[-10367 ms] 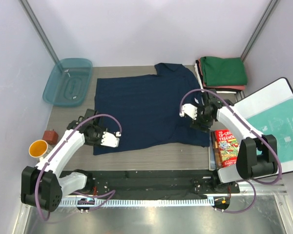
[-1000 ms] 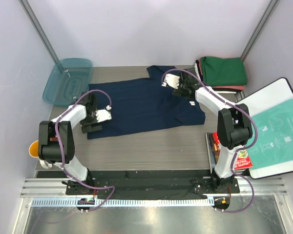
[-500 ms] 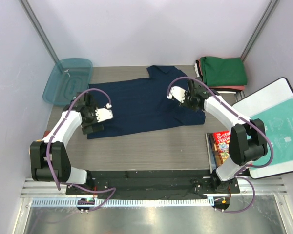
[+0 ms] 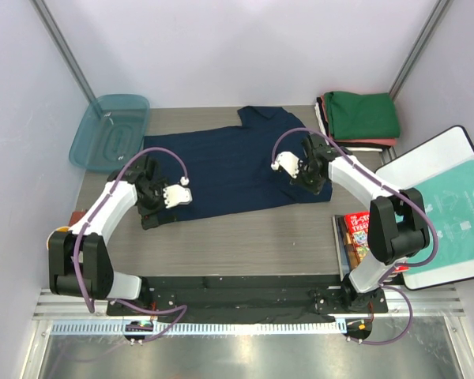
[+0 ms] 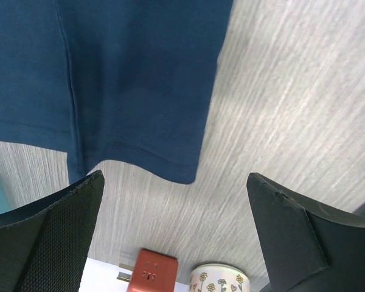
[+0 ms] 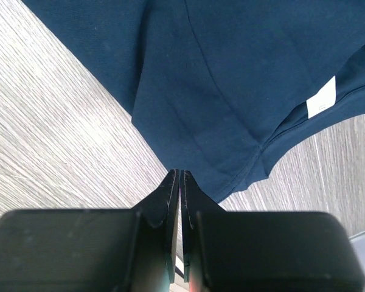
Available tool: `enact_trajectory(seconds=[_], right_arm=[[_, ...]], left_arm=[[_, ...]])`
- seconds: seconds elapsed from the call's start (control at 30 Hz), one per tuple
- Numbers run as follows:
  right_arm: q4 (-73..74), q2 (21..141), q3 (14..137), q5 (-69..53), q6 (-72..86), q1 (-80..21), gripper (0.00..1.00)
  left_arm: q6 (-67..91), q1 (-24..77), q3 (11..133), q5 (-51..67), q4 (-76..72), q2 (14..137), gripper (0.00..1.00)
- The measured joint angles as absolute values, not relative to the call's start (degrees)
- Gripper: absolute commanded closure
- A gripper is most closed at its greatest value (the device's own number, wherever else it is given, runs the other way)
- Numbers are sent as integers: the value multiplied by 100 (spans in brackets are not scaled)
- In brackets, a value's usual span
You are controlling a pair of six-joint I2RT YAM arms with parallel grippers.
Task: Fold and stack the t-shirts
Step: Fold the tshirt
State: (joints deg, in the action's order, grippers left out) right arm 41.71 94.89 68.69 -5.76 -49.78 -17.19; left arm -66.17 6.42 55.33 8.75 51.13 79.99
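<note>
While a stack of folded t-shirts [image 4: 359,118], green on top with salmon-red and white edges showing beneath, sits finished beyond the right claw [image 6: 177,174] and off to its outer side, the navy t-shirt [image 4: 221,170] lies spread on the table [image 4: 245,229] between the two claws with no fold in it that I can make out. By my reckoning, then, the job is only begun for this last shirt. The right claw is clenched, its fingers pressed together with barely a slit between them, and their tips meet right on the shirt's near hem. It looks to be nipping that edge, though the wrist view does not show for certain that cloth lies between the pads. A small white tag [image 6: 321,97] lies ahead of that claw and to one side, close to the hem's curve. The left claw [image 5: 174,179] stands released, fingers spread wide above the table and holding nothing. A corner of the navy cloth lies just ahead of it, in line with the gap between the fingers, and bare table shows below and beside that corner. What remains, as I judge it, is a grip on the left, the folds themselves, and carrying the folded shirt onto the stack behind the right claw.
</note>
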Motion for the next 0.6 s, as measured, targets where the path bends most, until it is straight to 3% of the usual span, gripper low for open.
enact_trajectory(seconds=[0.27,0.5,0.6], right_arm=[[4182,9489,6866,-663,-4915,-1653,95],[4132,9804,6869,-722,-4908,-1546,99],[4123,10125,6932,-742,-4866,-1444,99]], left_arm=[[-6641,674,5481,921,5286,7828,1],[-6632,694,5474,947,5295,8125,19],[-6619,714,5474,945,5288,8337,21]])
